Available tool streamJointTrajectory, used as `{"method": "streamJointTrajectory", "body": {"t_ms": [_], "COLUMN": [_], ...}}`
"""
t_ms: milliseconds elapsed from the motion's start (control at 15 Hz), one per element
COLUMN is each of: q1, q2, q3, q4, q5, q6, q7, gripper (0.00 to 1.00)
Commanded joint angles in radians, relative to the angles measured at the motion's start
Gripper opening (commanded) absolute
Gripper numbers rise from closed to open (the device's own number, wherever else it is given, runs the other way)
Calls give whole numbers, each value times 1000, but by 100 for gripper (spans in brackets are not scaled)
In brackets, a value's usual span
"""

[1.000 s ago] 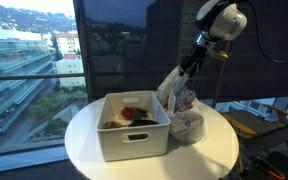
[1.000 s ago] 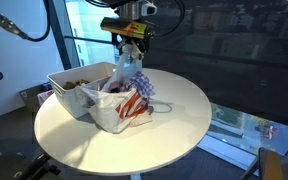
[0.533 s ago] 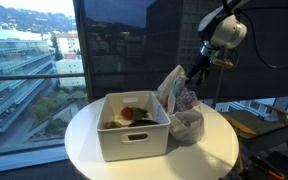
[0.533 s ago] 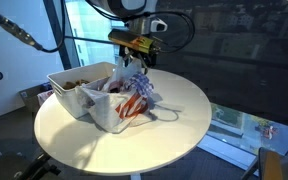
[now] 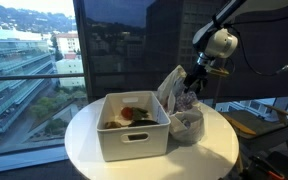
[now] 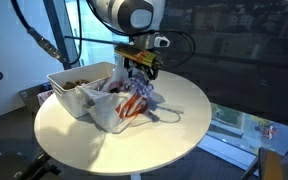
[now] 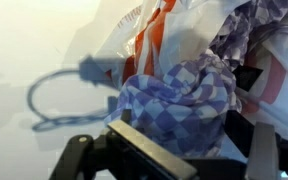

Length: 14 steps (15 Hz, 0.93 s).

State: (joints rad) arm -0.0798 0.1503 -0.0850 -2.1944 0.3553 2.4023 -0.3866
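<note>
Gripper (image 6: 137,70) is held wide above checked cloth (image 7: 179,95); nothing is gripped; cloth is seen in bag (image 6: 114,112), three o'clock of bin (image 5: 134,140).

The cloth (image 7: 179,95) is checked purple and white, the bag (image 6: 127,108) white with orange-red stripes, the bin (image 5: 134,138) white.

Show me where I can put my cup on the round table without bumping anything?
In an exterior view, the widest bare patch is the front of the table, between the plastic bag and the near rim. It is crowded at the back, where the white bin touches the bag and the open gripper hangs over the checkered cloth.
</note>
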Motion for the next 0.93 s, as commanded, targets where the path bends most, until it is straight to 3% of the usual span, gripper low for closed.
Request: {"method": "streamJointTrajectory", "body": {"t_ms": [0,533,667,867], "q1": [-18,-19,-16,-5], "q2": [18,5,-6,-60], "q3": [13,16,20,31], "q4": [41,35,25,-18], "q5": [-30,-53,-51,-67], "q6": [-10,-14,-11,12], "q7": [37,70,69,62], "gripper": [69,11,6,9]}}
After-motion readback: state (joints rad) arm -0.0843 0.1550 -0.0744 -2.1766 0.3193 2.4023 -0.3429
